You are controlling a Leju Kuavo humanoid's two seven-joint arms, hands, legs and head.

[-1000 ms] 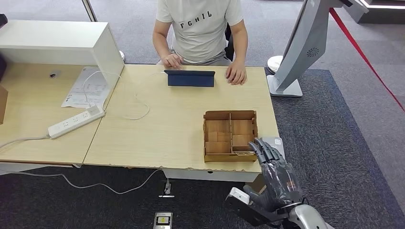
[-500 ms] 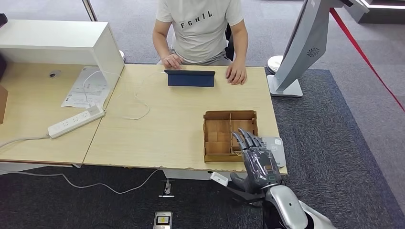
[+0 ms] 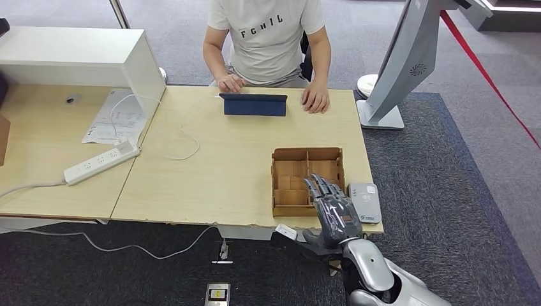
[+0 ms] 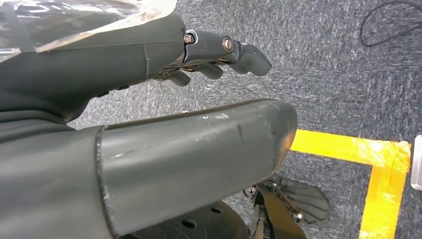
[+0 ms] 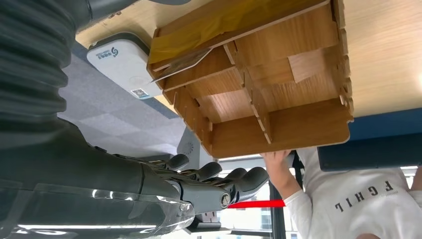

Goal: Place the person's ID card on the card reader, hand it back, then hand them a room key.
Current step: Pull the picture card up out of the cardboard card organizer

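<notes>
my right hand [image 3: 333, 213] hovers over the near right part of the table [image 3: 210, 178], fingers [image 3: 319, 187] straight and slightly spread, holding nothing, their tips pointing away from me toward the person [image 3: 268, 38]. they lie above the near right compartment of the wooden divided box [image 3: 290, 169]. in the right wrist view the same fingers [image 5: 234, 180] are extended side by side with small gaps.

just beside my right hand, on its right, the grey card reader [image 3: 364, 202] lies flat at the table's near right corner, its long axis running away from me, next to the box. in the right wrist view a thin card [image 5: 181, 63] leans tilted in the compartment nearest the reader, one edge toward the reader; i cannot tell whether it is the id card or a room key.

my left hand [image 4: 219, 55] hangs over grey carpet [image 4: 323, 64] and yellow floor tape [image 4: 378, 164], fingers open and extended and holding nothing.

farther on, a blue tablet stand [image 3: 254, 104] sits at the far edge, long axis across the table, the person's hands [image 3: 315, 99] resting on either side of it. to the left lie a white power strip [image 3: 101, 162] and a paper sheet [image 3: 118, 115].
</notes>
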